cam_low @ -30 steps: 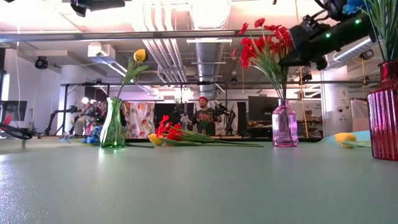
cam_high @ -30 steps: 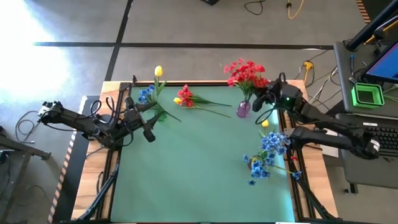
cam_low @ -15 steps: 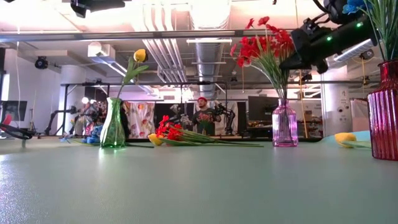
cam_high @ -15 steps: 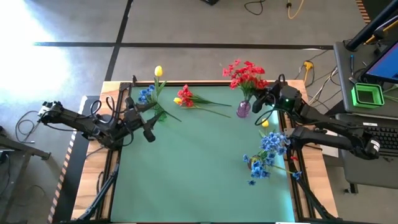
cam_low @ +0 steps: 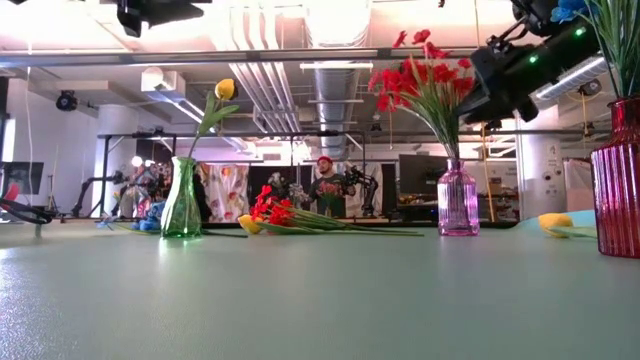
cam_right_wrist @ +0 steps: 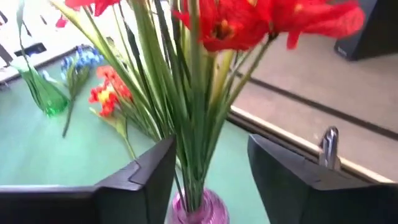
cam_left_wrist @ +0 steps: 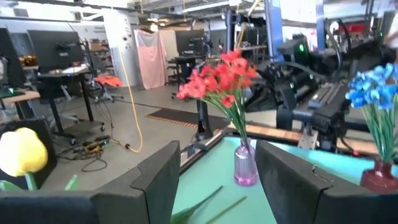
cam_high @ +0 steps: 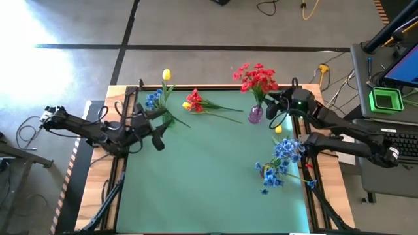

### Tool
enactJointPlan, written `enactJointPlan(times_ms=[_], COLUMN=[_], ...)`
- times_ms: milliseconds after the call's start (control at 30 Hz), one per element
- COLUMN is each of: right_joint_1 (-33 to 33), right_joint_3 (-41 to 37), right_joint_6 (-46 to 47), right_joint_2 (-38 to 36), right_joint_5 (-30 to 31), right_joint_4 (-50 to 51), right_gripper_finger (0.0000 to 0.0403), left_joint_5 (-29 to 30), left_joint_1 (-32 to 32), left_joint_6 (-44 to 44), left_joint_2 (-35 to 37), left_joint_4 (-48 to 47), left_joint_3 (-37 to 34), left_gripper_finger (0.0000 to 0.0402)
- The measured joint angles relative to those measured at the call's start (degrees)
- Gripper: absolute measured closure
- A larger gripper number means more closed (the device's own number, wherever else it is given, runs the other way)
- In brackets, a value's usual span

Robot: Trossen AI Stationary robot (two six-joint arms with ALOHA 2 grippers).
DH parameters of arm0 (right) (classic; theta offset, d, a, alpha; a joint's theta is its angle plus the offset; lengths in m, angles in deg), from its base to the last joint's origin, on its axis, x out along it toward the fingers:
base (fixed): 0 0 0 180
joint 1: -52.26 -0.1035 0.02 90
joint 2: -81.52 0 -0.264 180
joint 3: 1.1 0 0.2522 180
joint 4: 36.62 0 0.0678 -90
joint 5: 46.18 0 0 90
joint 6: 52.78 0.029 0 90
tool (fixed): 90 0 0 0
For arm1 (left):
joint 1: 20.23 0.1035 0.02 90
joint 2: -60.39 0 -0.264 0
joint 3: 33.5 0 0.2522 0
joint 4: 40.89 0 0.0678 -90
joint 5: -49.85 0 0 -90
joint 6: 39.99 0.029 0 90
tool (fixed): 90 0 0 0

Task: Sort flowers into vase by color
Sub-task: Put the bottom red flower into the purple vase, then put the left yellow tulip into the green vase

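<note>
Letting go of the red flowers [cam_right_wrist: 205, 25]: the right gripper [cam_right_wrist: 205, 180] is now spread, where it was pinched a second ago.

The stems are left standing between its fingers in the pink vase [cam_high: 255, 115], so this bunch looks sorted. Red and yellow flowers [cam_high: 196, 103] lie loose on the green table [cam_high: 209, 176] beyond it, near the left gripper [cam_left_wrist: 214, 180], held apart and empty. A person [cam_low: 325, 188] is seen in the workshop behind.

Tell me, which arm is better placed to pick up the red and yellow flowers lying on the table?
Probably the left. The left gripper hangs with open jaws near the loose red and yellow flowers; the right gripper is beside the pink vase.
</note>
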Motion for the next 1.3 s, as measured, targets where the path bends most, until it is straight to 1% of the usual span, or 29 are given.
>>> enactJointPlan(times_ms=[100, 233, 333, 433, 600, 700, 800, 867, 1067, 1300], right_joint_1=[0.0, 0.0, 0.0, 0.0, 0.0, 0.0, 0.0, 0.0, 0.0, 0.0], right_joint_3=[2.3, 4.4, 5.2, 5.2, 5.2, 5.2, 5.2, 5.2, 5.2, 5.2], right_joint_6=[0.6, 2.5, 4.4, 5.5, 6.0, 5.9, 5.9, 5.8, 5.9, 5.8], right_joint_2=[0.0, 0.0, 0.0, 0.0, 0.0, 0.0, 0.0, 0.0, 0.0, 0.0], right_joint_5=[0.0, 0.0, 0.0, 0.0, -0.1, -0.1, -0.2, -0.2, -0.2, -0.1], right_joint_4=[4.7, 10.4, 13.5, 15.6, 16.8, 16.8, 16.8, 16.8, 16.8, 16.8], right_gripper_finger=[0.0187, 0.0170, 0.0163, 0.0158, 0.0157, 0.0158, 0.0156, 0.0154, 0.0156, 0.0154], left_joint_5=[-0.2, -0.3, -2.4, -4.4, -4.5, -4.9, -8.6, -11.5, -19.0, -23.6], left_joint_1=[0.0, 0.0, 0.0, 0.0, 0.2, 0.6, 1.6, 2.6, 6.4, 10.4], left_joint_6=[-0.5, -1.8, -3.4, -5.5, -10.7, -12.0, -12.4, -12.9, -12.5, -12.3], left_joint_2=[-2.4, -5.5, -7.8, -10.2, -13.5, -15.5, -17.7, -19.3, -24.1, -29.3], left_joint_4=[0.0, -0.9, -3.0, -8.4, -20.2, -27.4, -35.5, -39.2, -43.2, -46.9], left_joint_3=[0.0, 0.8, 3.1, 6.6, 14.2, 19.1, 23.9, 26.4, 29.9, 30.2], left_gripper_finger=[0.0206, 0.0206, 0.0206, 0.0206, 0.0206, 0.0206, 0.0206, 0.0206, 0.0206, 0.0206])
